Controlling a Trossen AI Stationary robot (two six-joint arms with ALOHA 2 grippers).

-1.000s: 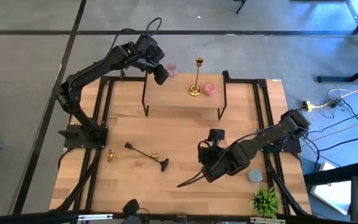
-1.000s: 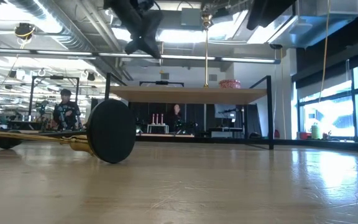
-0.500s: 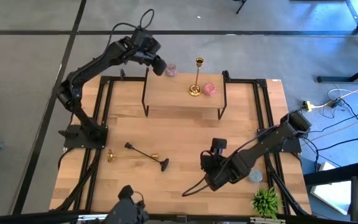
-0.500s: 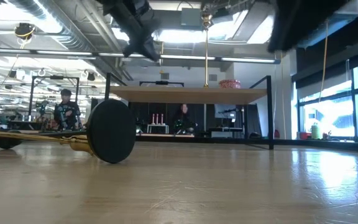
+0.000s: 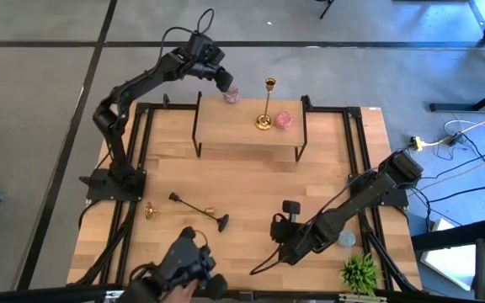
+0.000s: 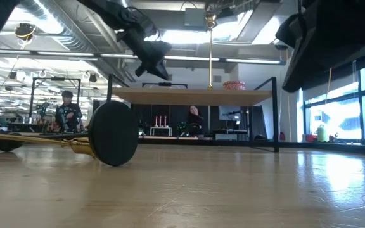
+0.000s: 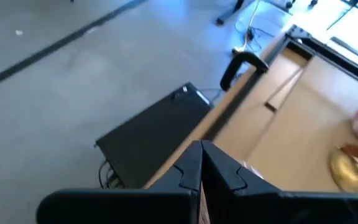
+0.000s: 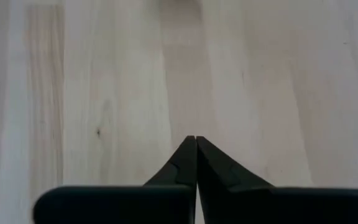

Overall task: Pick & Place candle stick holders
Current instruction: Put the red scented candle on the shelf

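One gold candle stick holder (image 5: 265, 105) stands upright on its round base on the raised wooden shelf (image 5: 247, 139); its stem (image 6: 210, 57) also shows in the low view. A second gold holder (image 5: 179, 210) and a black one (image 5: 199, 210) lie crossed on the table at the near left, the black base (image 6: 113, 133) on its rim. My left gripper (image 5: 224, 81) hangs shut over the shelf's far left corner, left of the standing holder's base (image 7: 353, 171). My right gripper (image 5: 278, 229) is shut above bare wood at the near right, holding nothing.
Two small pink things (image 5: 231, 95) (image 5: 284, 120) sit on the shelf beside the standing holder. A green plant (image 5: 360, 271) and a round grey thing (image 5: 345, 238) are at the near right corner. A dark shape (image 5: 188, 265) reaches over the near edge. Black shelf legs (image 5: 198, 135) stand toward the table's far edge.
My right gripper has shut and sunk toward the table, drifting toward the near edge. My left gripper, still shut, has gone toward the far edge and slightly right, and a little lower. The dark shape at the near edge has come farther over the table.
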